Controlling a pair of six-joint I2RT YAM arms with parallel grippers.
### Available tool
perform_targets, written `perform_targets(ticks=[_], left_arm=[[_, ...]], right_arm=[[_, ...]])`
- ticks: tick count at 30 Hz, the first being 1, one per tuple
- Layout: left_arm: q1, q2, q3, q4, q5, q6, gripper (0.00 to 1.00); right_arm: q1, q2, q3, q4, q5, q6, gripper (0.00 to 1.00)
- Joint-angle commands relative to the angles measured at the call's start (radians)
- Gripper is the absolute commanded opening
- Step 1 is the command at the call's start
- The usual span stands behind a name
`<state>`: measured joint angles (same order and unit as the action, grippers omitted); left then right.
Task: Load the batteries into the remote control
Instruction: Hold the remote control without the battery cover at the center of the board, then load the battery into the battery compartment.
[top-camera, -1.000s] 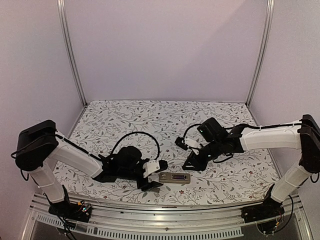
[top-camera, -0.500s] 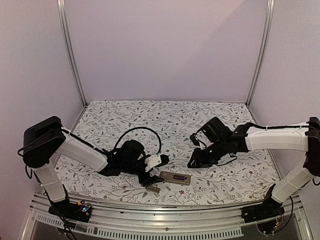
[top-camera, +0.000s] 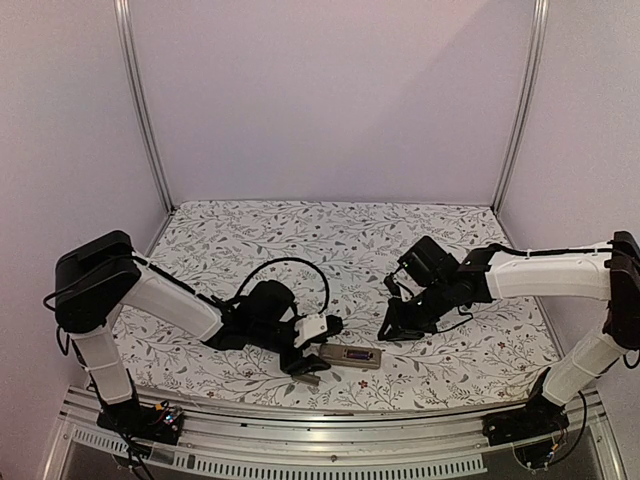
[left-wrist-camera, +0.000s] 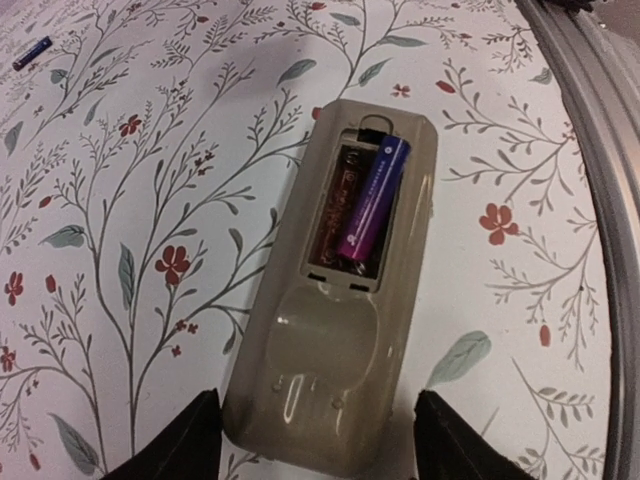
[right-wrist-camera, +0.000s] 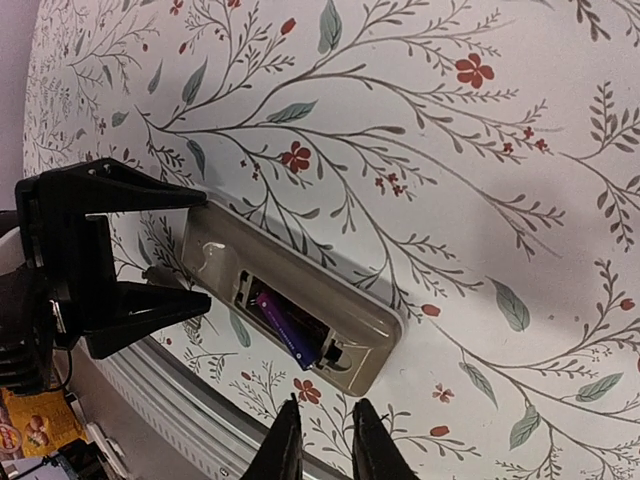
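two batteries in view, one loaded, one loose. remote control (left-wrist-camera: 320, 360) face down on the floral cloth (left-wrist-camera: 150, 150), tan-grey back up, cover off, recess open, close to the metal rail (left-wrist-camera: 590, 100) at the table's near edge. first battery (left-wrist-camera: 366, 200), purple-blue, in the right-hand slot of the recess as the left wrist view shows it, slightly askew, upper end riding higher than the slot; left-hand slot bare, contacts showing. second battery (left-wrist-camera: 32, 52) loose on the cloth, well apart from the remote, far corner of the left wrist view.

left gripper (left-wrist-camera: 318, 395) low at the remote's plain end, fingers (left-wrist-camera: 195, 440) spread wide, one on each long side of the body; touching or just beside, cannot tell. nothing pinched.

right gripper (right-wrist-camera: 326, 405) on the other side of the remote, near its recess end, tips almost pressed together, only a thin gap, cloth visible through it, nothing between them. height over the cloth not readable. in the top view, remote between the two grippers, right gripper set back from it toward the far side
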<state>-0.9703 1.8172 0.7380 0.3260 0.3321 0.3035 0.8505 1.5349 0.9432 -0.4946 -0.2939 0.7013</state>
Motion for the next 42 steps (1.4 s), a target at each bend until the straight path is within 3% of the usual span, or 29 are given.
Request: perform_targets(ticks=[1, 12, 24, 42], left_arm=[[-0.001, 0.025, 0.019, -0.020, 0.005, 0.000, 0.64], [-0.074, 0.019, 0.024, -0.003, -0.057, -0.060, 0.54], [-0.163, 0.009, 0.013, 0.049, -0.208, -0.200, 0.54], [-0.178, 0.013, 0.008, 0.064, -0.219, -0.199, 0.54]], right_arm=[[0.002, 0.016, 0.026, -0.019, -0.004, 0.014, 0.17], [0.019, 0.040, 0.037, -0.036, -0.010, 0.029, 0.15], [0.041, 0.086, 0.070, -0.109, 0.033, 0.043, 0.15], [0.048, 0.152, 0.075, -0.092, 0.038, 0.048, 0.11]])
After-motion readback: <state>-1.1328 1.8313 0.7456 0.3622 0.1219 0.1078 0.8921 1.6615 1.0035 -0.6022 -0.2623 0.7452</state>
